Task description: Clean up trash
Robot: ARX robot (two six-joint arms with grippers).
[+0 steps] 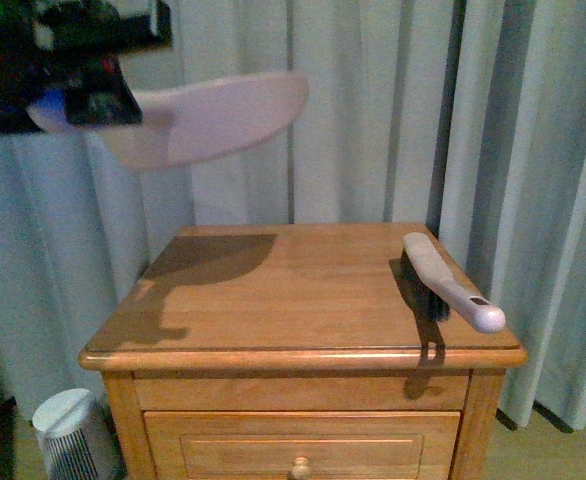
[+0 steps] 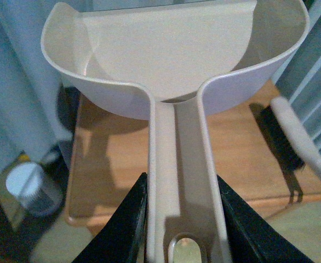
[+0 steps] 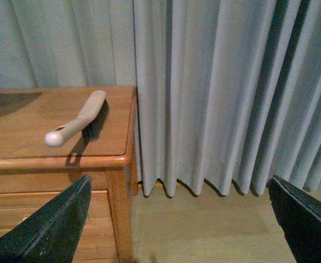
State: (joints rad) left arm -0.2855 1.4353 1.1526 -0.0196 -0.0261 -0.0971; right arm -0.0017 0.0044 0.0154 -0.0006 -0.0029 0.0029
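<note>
one nightstand (image 1: 303, 300), brush (image 1: 445, 277) on top, curtains (image 1: 373, 110) behind, dustpan (image 1: 218, 115) aloft

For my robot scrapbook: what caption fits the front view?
A beige dustpan held up over a wooden nightstand, hand brush lying near its right edge.

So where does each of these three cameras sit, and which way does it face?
Front view: on the robot's body, facing nightstand and curtains; left hand holding the dustpan shows top left.
Left wrist view: above the left hand, looking along the dustpan down at the nightstand.
Right wrist view: behind the open right hand, facing curtains and floor.
All three show the brush.
</note>
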